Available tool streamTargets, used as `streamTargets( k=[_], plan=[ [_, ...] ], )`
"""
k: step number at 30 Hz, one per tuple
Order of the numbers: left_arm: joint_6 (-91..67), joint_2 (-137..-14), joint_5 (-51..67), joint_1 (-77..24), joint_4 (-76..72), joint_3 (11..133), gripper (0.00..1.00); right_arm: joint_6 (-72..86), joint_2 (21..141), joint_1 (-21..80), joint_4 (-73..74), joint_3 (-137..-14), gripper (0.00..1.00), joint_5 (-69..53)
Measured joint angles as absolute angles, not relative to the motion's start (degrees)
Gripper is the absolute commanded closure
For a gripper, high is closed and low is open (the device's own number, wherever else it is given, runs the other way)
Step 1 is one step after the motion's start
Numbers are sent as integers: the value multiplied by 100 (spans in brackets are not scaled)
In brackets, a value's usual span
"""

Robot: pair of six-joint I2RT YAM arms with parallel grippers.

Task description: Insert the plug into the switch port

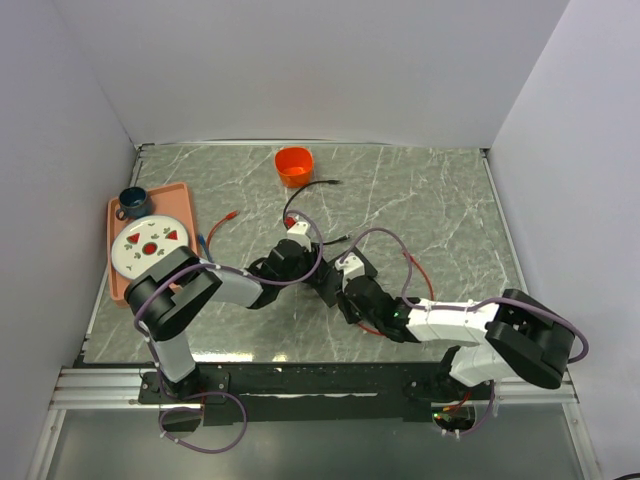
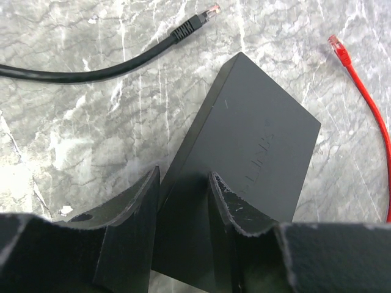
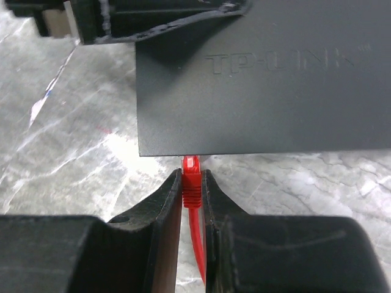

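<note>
1. Switch port not visible in any view; right wrist view shows only the top face and near edge of the black box [image 3: 269, 91], logo partly legible.
2. Red plug [image 3: 191, 177] meets that near edge, close to the box's left corner. Its tip is hidden under the edge, so depth of entry cannot be told.
3. Right gripper [image 3: 192, 195] is closed on the red plug, pinching it just short of the box. The plug's cable [image 3: 197, 256] drops between the fingers and is cut off at frame bottom.
4. Left gripper [image 2: 183, 201] is clamped on the box at the side away from the plug. Its fingers [image 2: 137, 220] cover that end in left wrist view.
5. Top view: box partly hidden under both grippers, mid table [image 1: 450, 200].
6. Black cable [image 2: 122, 64] lies loose off the box's left side, plug end free, not touching the box.
7. Other end of the same red cable [image 2: 366, 104] lies off the box's right side, apart from it, lower part cut off.
8. Orange cup [image 1: 294, 164] sits well beyond the box toward the back wall. Tray [image 1: 117, 275] with plate [image 1: 150, 245] and blue cup [image 1: 133, 202] is far to the box's left.
</note>
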State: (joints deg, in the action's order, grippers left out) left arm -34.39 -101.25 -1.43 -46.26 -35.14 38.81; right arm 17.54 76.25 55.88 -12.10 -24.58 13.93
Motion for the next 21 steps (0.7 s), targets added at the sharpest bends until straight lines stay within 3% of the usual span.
streamTargets(
  k=[21],
  plan=[
    [-3579, -10263, -937, -4845, -4154, 3686, 95, 1382, 7907, 5463, -1372, -2600, 100, 1299]
  ],
)
